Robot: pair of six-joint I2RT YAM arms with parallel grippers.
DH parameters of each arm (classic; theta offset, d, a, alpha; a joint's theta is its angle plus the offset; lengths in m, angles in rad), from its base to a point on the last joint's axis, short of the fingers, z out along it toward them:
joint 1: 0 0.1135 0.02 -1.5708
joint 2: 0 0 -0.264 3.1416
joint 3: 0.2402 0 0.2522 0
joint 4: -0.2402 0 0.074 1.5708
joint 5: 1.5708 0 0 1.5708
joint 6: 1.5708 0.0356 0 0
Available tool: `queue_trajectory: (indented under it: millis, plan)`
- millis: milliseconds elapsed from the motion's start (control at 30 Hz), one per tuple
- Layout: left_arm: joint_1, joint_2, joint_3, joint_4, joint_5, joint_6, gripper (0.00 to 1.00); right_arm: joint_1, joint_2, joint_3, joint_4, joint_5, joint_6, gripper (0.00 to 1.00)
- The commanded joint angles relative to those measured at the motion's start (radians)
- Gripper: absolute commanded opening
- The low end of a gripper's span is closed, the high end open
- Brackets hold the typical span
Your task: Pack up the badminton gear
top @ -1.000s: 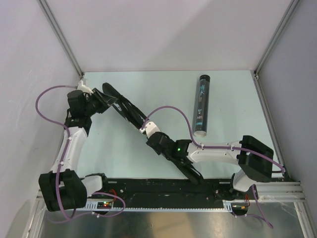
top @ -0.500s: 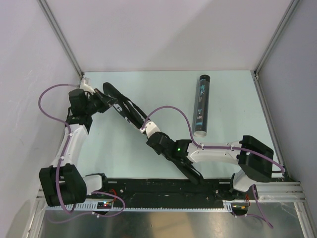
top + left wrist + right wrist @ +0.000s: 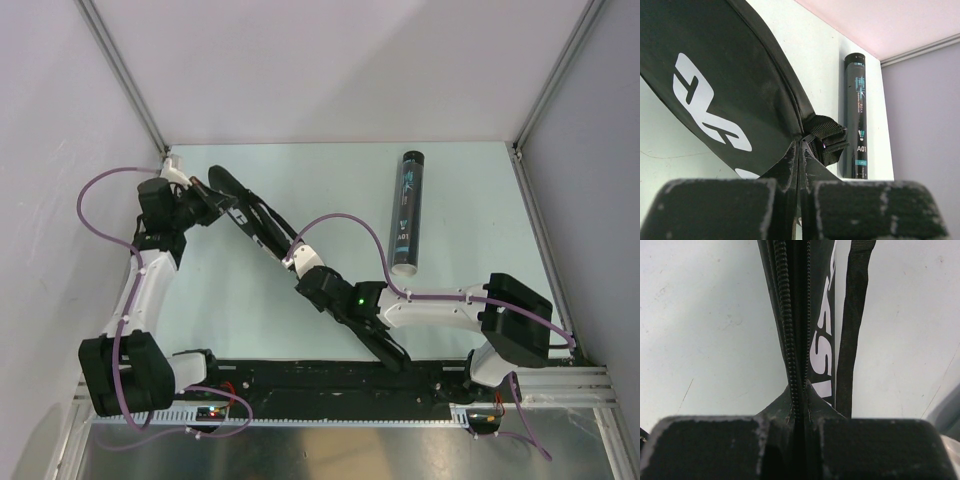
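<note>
The black bag (image 3: 255,215) stretches in a slant across the surface (image 3: 470,200), from the far left corner down toward the near middle. It is gripped by both arms and turned on its edge, so from above it shows as a thin dark strip.

The left hand (image 3: 798,155) is at the bag's far left end. Its fingers are pressed together on the bag's rim, just beside a small woven loop (image 3: 827,137). Big white letters (image 3: 705,105) run across the bag's side, which rises up and to the left in the wrist view.

The right hand (image 3: 800,392) grips the bag farther along, about midway. Its fingers are pinched shut on the zipper (image 3: 785,315), which runs straight away from them along the top edge. A flat black strap (image 3: 852,315) hangs on the right of that edge, next to more white letters. From above, the arm's wrist covers this part of the bag.

The long black tube (image 3: 408,212) lies flat on the far right part of the surface. It points from far to near and its near end is pale. It is well apart from the bag and both hands.
</note>
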Motion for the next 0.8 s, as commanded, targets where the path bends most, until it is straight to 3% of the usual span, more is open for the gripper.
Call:
queue_trajectory:
  millis: [0, 100, 233, 400, 533, 767]
  plan:
    - [0.008, -0.03, 0.022, 0.028, 0.029, 0.001, 0.0, 0.004, -0.024, 0.005, 0.044, 0.023, 0.026, 0.0]
    - [0.009, -0.032, 0.021, 0.025, 0.03, 0.008, 0.01, 0.005, -0.024, 0.004, 0.044, 0.023, 0.027, 0.0]
    - [0.008, -0.037, 0.001, 0.018, -0.005, 0.005, 0.29, 0.007, -0.026, 0.006, 0.045, 0.025, 0.027, 0.0]
    - [0.009, -0.033, 0.003, 0.038, -0.017, 0.022, 0.47, 0.01, -0.027, 0.005, 0.046, 0.023, 0.025, 0.0]
    - [0.009, -0.018, 0.004, 0.057, 0.001, 0.019, 0.48, 0.012, -0.026, 0.005, 0.055, 0.02, 0.021, 0.0]
    - [0.008, -0.003, -0.022, 0.104, 0.056, -0.014, 0.42, 0.011, -0.025, 0.005, 0.067, 0.018, 0.009, 0.0]
